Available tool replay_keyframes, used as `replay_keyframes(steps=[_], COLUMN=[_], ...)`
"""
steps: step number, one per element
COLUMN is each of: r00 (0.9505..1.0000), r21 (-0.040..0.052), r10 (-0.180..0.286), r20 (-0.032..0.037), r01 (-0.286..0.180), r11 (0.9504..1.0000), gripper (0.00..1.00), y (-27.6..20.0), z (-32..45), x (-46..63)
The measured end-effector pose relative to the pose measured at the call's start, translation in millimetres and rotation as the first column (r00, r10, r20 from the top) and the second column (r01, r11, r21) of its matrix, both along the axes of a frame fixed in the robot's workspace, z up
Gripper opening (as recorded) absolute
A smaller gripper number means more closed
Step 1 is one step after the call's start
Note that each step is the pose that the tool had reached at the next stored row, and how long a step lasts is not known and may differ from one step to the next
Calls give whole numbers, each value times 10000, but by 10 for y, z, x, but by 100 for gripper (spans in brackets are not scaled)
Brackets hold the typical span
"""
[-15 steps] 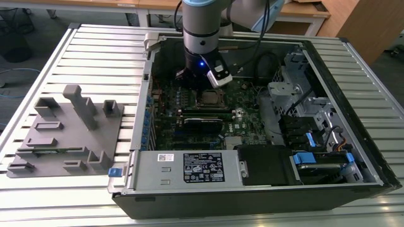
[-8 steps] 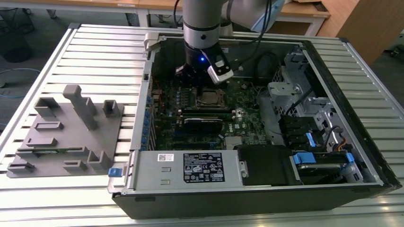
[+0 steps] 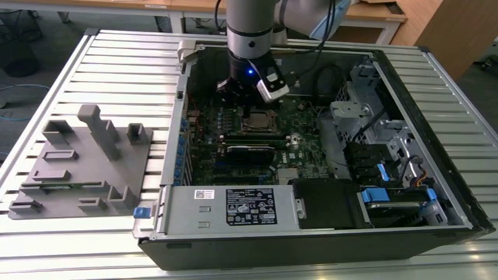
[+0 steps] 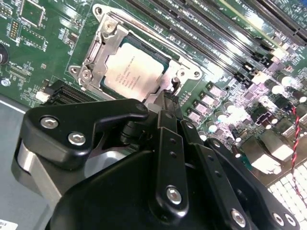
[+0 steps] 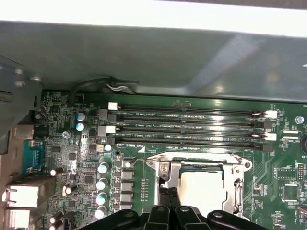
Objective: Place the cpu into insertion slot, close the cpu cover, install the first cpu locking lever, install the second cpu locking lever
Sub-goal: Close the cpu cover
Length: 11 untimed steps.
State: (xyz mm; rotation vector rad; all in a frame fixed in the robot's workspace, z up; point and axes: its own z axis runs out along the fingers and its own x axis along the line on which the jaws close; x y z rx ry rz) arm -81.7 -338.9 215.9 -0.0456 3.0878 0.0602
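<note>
Silver slatted metal forms the table [image 3: 46, 76] in the exterior view, and an open computer case [image 3: 435, 134] lies on its side on it. A grey fixture block [image 3: 86, 163] sits on the table toward the exterior view's left, beside the case. The arm [image 3: 251, 29] reaches straight down into the case, and its gripper [image 3: 245, 99] hangs just above the insertion slot [image 3: 255, 121] on the green motherboard [image 3: 304, 151]. A power supply [image 3: 233, 207] fills the near end of the case.

In the second wrist view, the cpu [image 4: 132, 72] lies flat in the slot with its dull grey top facing up. The cpu cover [image 4: 98, 50] lies around it as a silvery frame. The black gripper [image 4: 168, 96] is drawn closed. Its fingers [image 4: 165, 112] sit side by side with nothing visible between them, and their tips are at the edge of the cover.

In the first wrist view, the gripper [image 5: 167, 194] meets the cover [image 5: 165, 172] at the side of the cpu [image 5: 204, 189]. Long black memory slots [image 5: 192, 127] run just beyond the socket. A row of round capacitors [image 5: 103, 184] stands on the board [image 5: 62, 158] to one side.
</note>
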Motion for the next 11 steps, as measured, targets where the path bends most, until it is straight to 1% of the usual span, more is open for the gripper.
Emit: replay_keyframes(steps=[9,11], r00=[10000,10000], r21=[1,1], r10=[-1,0], r20=[1,1], r01=[1,0], r11=[10000,10000], gripper=[11,11], y=[-3,-4], z=[-2,-2], x=[268,306])
